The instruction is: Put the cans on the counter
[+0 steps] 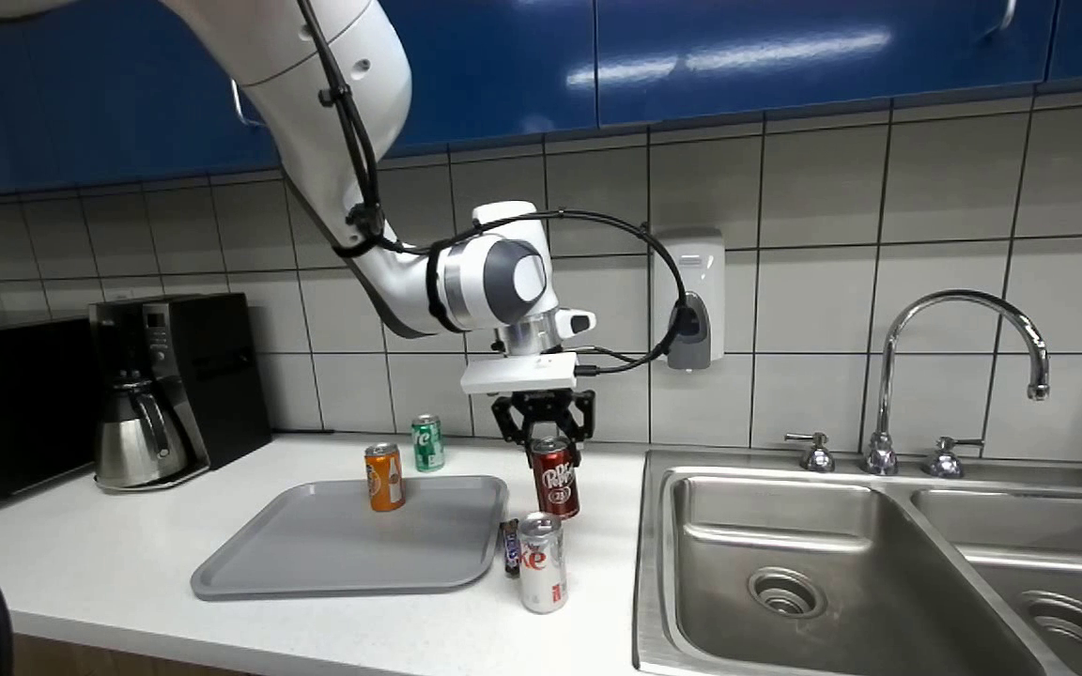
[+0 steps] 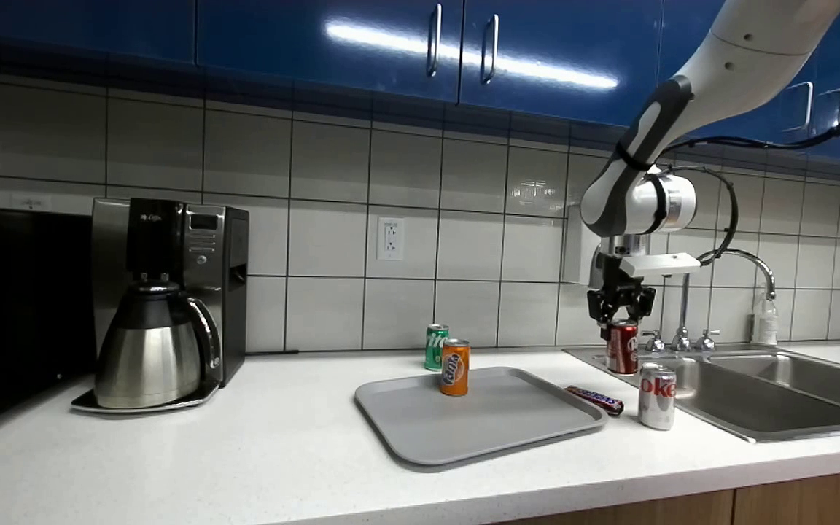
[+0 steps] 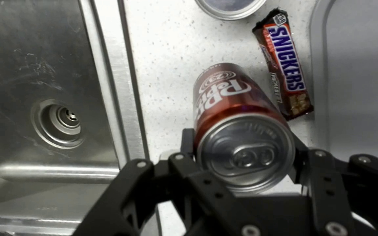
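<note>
Dark red cylindrical metal drink can [image 3: 243, 126]: I am holding it roughly upright in the black two-fingered gripper [image 1: 555, 449], jaws closed around its upper sides. It is hanging above the long off-white flat worktop [image 1: 602, 582], between the flat grey rectangular plastic-looking tray [image 1: 344, 554] and the brushed-steel double sink [image 1: 656, 563]. Its base is looking slightly raised; I am not certain of the gap.

Step in hand, my judgement: placing. I am planning a slow, straight descent, can upright, so that the whole base is meeting the surface at once; releasing only after contact; then going straight up, so neither jaw is catching the lid.

Tray side, just beside the can in the wrist view: a brown-and-red flat wrapped chocolate bar [image 3: 284, 65] is lying. I am favouring a touch-down slightly sinkward, without straying onto the steel rim.

Nearer the front edge, a silver-white cylindrical metal can with red lettering [image 1: 542, 563] is standing upright on the worktop; I am counting it done.

Farther out, an orange cylindrical metal can [image 2: 455, 368] is standing upright on the tray; I am reckoning it next.
</note>
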`<act>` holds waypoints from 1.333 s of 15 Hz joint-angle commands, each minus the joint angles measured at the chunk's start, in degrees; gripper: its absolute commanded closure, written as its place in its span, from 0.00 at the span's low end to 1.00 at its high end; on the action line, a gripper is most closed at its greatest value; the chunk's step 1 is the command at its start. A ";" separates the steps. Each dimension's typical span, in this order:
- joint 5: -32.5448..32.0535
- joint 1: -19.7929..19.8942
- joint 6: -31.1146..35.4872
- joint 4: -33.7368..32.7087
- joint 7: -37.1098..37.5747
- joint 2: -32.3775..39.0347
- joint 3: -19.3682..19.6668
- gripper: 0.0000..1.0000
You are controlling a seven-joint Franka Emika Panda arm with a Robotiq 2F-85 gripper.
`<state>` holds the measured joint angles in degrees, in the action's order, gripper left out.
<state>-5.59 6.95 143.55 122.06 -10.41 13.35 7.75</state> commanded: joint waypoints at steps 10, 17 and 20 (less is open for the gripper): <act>5.89 4.24 -2.02 -10.74 -1.09 10.44 -1.15 0.62; 5.01 3.71 -2.29 -11.77 -0.31 12.15 -1.03 0.62; 4.90 3.67 -2.18 -11.76 -0.23 12.47 -1.00 0.62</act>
<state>-0.34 9.89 143.47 112.09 -10.44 25.63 7.44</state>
